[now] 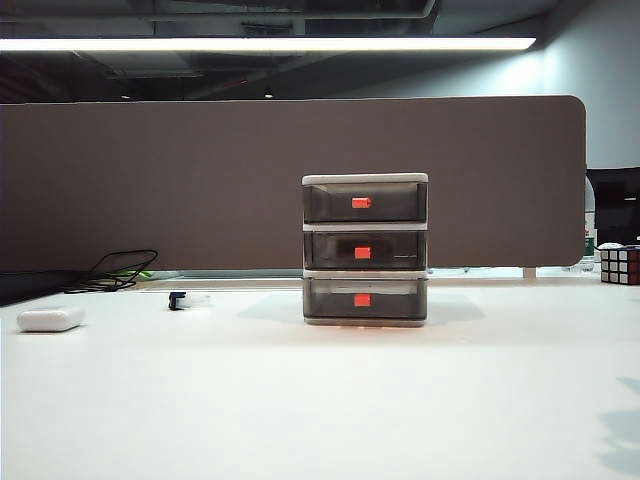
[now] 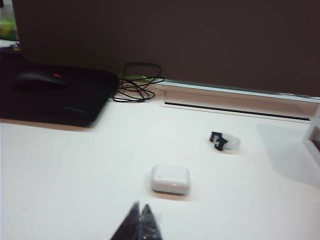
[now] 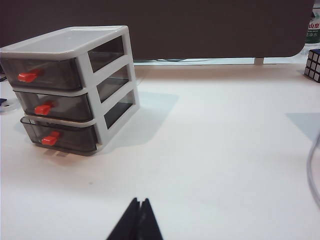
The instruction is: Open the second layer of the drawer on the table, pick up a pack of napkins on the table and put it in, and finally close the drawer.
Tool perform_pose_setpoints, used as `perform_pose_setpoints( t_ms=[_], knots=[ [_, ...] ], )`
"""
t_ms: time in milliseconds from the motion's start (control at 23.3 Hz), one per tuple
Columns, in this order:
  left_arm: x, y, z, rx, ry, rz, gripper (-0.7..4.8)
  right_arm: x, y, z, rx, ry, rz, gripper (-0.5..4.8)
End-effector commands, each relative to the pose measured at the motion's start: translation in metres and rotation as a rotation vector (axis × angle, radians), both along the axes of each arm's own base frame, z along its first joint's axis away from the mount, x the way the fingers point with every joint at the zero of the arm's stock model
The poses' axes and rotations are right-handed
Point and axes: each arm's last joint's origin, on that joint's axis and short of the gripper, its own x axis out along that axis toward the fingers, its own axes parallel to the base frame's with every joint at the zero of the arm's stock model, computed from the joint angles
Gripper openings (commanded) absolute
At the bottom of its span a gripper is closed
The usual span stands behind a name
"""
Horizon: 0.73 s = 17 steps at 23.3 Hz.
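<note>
**A:** Where does the small three-tier cabinet with a pale grey frame (image 1: pixel 365 179) stand?

**B:** Midway along the plain white table (image 1: pixel 300 400), towards its far edge. Of the three smoky drawers, the top two are pushed in and the bottom one sticks out slightly, and their red-orange handles face the near edge. The second layer, the smoky translucent middle tray (image 1: pixel 335 250), is flush with the frame, so I judge it would pull straight out towards the near edge.

**A:** And the purple and white pack of napkins?

**B:** I can't find it on the table. Whether it is behind a smoky front, I can't tell. Lying towards the left edge is a plain white rounded oblong object (image 1: pixel 50 319).

**A:** The claws?

**B:** The left claw (image 2: pixel 139 210) and the right claw (image 3: pixel 140 205) both have their tips pressed together, gripping nothing, and each hangs above bare table.

**A:** Which is better placed for the handle?

**B:** I'd say the right. Its wrist camera takes in the whole cabinet, front and side. The left one faces the white oblong and catches only a sliver of the frame.
</note>
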Motion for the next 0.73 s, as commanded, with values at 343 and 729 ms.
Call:
perform_pose_setpoints(
  t_ms=[343,729],
  knots=[
    [-0.0003,-0.0002,0.0017,-0.015,-0.002,-0.006,-0.04,0.0002,0.0005,-0.0011,-0.003,-0.006,0.006,-0.05],
    [-0.0003,-0.0002,0.0017,-0.015,-0.002,-0.006,-0.04,0.0002,0.0005,-0.0011,-0.003,-0.006,0.006,-0.05]
  ],
)
